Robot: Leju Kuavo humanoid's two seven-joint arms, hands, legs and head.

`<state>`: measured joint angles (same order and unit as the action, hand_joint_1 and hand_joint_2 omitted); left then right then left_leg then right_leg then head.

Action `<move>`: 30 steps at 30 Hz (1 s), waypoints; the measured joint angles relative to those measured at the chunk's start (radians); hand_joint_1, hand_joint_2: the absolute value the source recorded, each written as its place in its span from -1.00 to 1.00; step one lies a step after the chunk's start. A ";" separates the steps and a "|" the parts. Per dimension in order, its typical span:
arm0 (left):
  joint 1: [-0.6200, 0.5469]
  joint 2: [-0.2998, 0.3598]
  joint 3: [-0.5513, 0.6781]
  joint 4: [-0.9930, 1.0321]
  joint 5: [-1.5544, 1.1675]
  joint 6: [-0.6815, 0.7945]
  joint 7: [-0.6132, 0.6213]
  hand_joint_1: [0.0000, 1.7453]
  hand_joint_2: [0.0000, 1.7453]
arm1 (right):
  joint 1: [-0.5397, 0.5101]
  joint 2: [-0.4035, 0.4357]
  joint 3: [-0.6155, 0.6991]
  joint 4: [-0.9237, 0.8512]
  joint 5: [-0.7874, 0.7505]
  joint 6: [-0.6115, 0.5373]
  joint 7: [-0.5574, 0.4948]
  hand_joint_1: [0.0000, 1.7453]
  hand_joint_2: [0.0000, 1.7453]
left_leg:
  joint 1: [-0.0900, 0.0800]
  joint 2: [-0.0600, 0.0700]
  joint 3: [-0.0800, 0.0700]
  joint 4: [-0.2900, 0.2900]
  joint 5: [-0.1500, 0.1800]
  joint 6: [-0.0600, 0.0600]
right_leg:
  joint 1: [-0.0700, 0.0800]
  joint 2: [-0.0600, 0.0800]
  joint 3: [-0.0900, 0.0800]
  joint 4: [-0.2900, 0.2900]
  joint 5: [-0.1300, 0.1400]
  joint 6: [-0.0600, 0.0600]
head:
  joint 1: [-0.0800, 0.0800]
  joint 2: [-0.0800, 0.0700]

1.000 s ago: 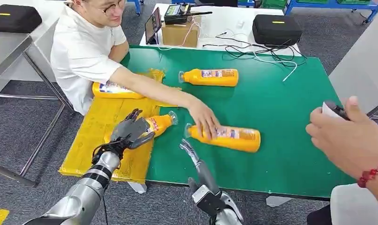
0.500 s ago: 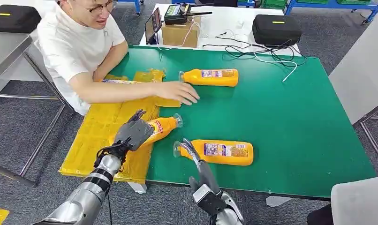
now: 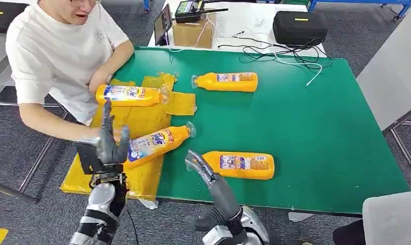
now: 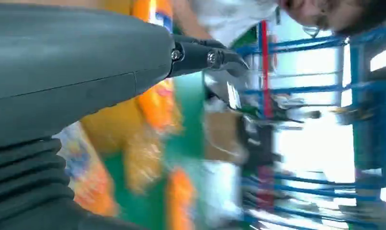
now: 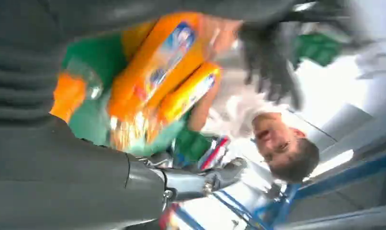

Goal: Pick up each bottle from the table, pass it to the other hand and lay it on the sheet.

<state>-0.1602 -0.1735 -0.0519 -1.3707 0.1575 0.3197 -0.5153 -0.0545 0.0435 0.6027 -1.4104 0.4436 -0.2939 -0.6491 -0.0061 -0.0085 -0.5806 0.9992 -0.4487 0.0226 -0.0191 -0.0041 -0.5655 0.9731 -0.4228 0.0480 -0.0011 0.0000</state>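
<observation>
Several orange bottles lie on their sides. One bottle (image 3: 155, 143) rests across the edge of the yellow sheet (image 3: 86, 176), cap toward the green table (image 3: 315, 127). My left hand (image 3: 110, 142) stands upright just left of it, fingers spread and holding nothing. Another bottle (image 3: 240, 165) lies near the table's front edge. My right hand (image 3: 202, 168) reaches to its cap end with fingers stretched out, gripping nothing. A third bottle (image 3: 129, 95) lies on the sheet's far part by a person's hand. A fourth bottle (image 3: 226, 81) lies farther back on the table.
A person in a white shirt (image 3: 55, 51) sits at the table's left, one forearm low beside my left hand. Behind the green table stand a cardboard box (image 3: 193, 33), a black case (image 3: 299, 28) and loose cables (image 3: 290, 56). A white surface (image 3: 392, 76) stands at the right.
My left hand has lifted off the bottle at the sheet's edge and turned upright. The person's arm has drawn back, uncovering the far bottle on the sheet. My right hand has barely moved.
</observation>
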 measured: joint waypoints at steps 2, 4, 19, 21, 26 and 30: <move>0.040 -0.008 0.001 -0.078 0.089 -0.005 0.011 -1.00 1.00 | -0.003 -0.023 -0.011 -0.004 0.172 -0.078 0.083 -1.00 1.00 | 0.000 0.000 0.000 0.000 0.000 0.000 | 0.000 0.000 0.000 0.000 0.000 0.000 | 0.000 0.000; 0.093 -0.011 0.001 -0.168 0.118 -0.016 0.021 -1.00 1.00 | -0.009 -0.054 -0.035 0.001 0.310 -0.150 0.168 -1.00 1.00 | 0.000 -0.001 -0.001 0.000 0.000 0.000 | -0.001 0.000 0.000 0.000 0.000 0.000 | 0.000 0.000; 0.253 -0.024 -0.027 -0.401 -0.063 0.079 -0.031 -1.00 1.00 | -0.107 -0.172 -0.168 0.195 0.515 -0.059 0.452 -1.00 1.00 | -0.001 0.000 -0.001 0.000 0.000 0.000 | -0.001 0.000 -0.001 0.000 0.001 0.001 | 0.000 0.000; 0.258 -0.024 -0.044 -0.404 -0.083 0.087 -0.031 -1.00 1.00 | -0.128 -0.174 -0.174 0.224 0.507 -0.036 0.458 -1.00 1.00 | -0.001 0.000 -0.001 0.000 0.000 0.001 | -0.001 0.000 -0.001 0.000 0.001 0.001 | 0.000 0.000; 0.260 -0.024 -0.091 -0.404 -0.091 0.089 0.017 -1.00 1.00 | -0.204 -0.170 -0.180 0.315 0.510 0.033 0.506 -1.00 1.00 | -0.001 0.000 -0.001 0.000 0.000 0.001 | -0.001 0.000 -0.001 0.000 0.001 0.001 | 0.000 0.000; 0.254 -0.024 -0.125 -0.397 -0.100 0.078 0.026 -1.00 1.00 | -0.281 -0.158 -0.174 0.427 0.508 0.089 0.535 -1.00 1.00 | -0.001 0.000 -0.001 0.001 0.000 0.001 | -0.001 0.000 -0.001 0.000 0.001 0.001 | 0.000 0.000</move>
<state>0.0938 -0.1976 -0.1773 -1.7678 0.0580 0.3975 -0.4895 -0.3360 -0.1148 0.4287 -0.9837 0.9514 -0.2049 -0.1145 -0.0076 -0.0083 -0.5814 0.9998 -0.4485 0.0235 -0.0204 -0.0040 -0.5662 0.9727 -0.4217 0.0492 -0.0015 0.0000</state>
